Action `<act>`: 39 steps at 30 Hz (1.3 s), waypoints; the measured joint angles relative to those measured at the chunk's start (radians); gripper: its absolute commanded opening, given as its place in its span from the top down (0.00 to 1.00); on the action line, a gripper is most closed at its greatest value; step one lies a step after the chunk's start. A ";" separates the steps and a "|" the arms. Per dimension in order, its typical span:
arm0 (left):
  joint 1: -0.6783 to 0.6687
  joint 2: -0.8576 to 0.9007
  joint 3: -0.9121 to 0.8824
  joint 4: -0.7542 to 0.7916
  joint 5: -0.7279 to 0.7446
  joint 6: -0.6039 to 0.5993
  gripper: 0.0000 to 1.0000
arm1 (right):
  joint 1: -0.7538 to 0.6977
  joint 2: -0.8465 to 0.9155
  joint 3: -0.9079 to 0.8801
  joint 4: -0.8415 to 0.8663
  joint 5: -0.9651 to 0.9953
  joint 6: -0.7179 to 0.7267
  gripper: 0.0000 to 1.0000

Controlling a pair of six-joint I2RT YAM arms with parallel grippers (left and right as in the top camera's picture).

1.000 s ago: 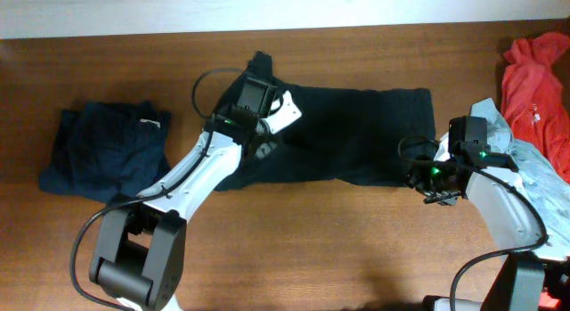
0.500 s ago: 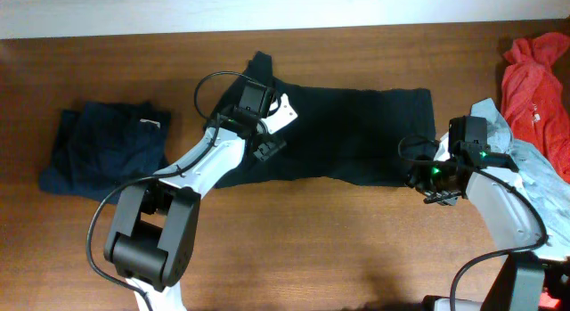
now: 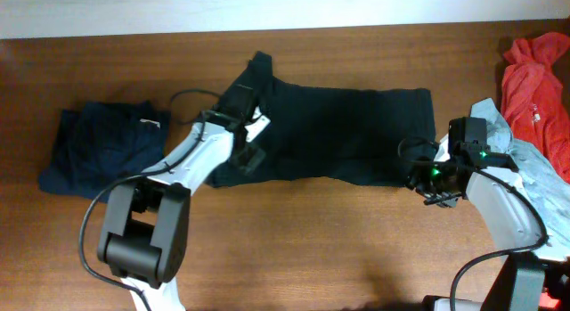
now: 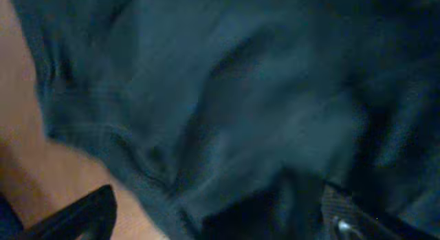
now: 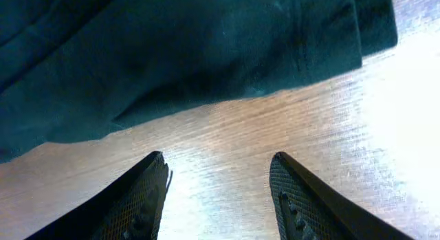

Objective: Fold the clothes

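The large black-navy shirt (image 3: 347, 137) lies spread across the middle of the table, one sleeve pointing to the far edge. My left gripper (image 3: 248, 151) hangs over the shirt's left part. In the left wrist view its fingers (image 4: 89, 214) stand wide apart, so the left gripper (image 4: 216, 202) is open, with rumpled dark cloth (image 4: 227, 109) under it and nothing pinched. My right gripper (image 3: 433, 183) sits at the shirt's near right corner. The right wrist view shows the right gripper (image 5: 220, 195) open over bare wood, the shirt's hem (image 5: 206, 68) just beyond it.
A folded dark navy garment (image 3: 105, 149) with a white label (image 3: 152, 124) rests at the left. A red-orange garment (image 3: 534, 79) lies at the far right, with a pale grey-blue one (image 3: 545, 179) below it, under my right arm. The wooden table (image 3: 338, 240) shows along the front.
My left gripper has opened and let go of the shirt, then drawn back to the left, towards the shirt's left edge. The right arm has not moved.
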 measured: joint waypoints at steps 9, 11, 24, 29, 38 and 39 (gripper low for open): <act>0.134 0.000 0.000 -0.030 0.013 -0.086 0.11 | 0.000 0.000 0.000 0.006 0.066 0.000 0.71; 0.161 0.000 0.000 -0.012 0.059 -0.091 0.11 | -0.002 0.000 0.000 0.044 0.083 0.011 0.78; 0.165 0.069 0.013 0.103 0.328 -0.113 0.54 | -0.145 0.005 0.001 0.119 0.053 0.019 0.58; 0.168 0.088 0.025 0.130 0.340 -0.129 0.99 | -0.146 0.006 0.001 0.122 0.042 -0.027 0.56; 0.168 0.097 0.034 0.137 0.343 -0.135 0.99 | -0.146 0.076 0.001 0.147 0.049 -0.048 0.71; 0.167 0.097 0.034 0.137 0.343 -0.135 0.99 | -0.146 0.093 0.002 0.151 0.049 -0.049 0.71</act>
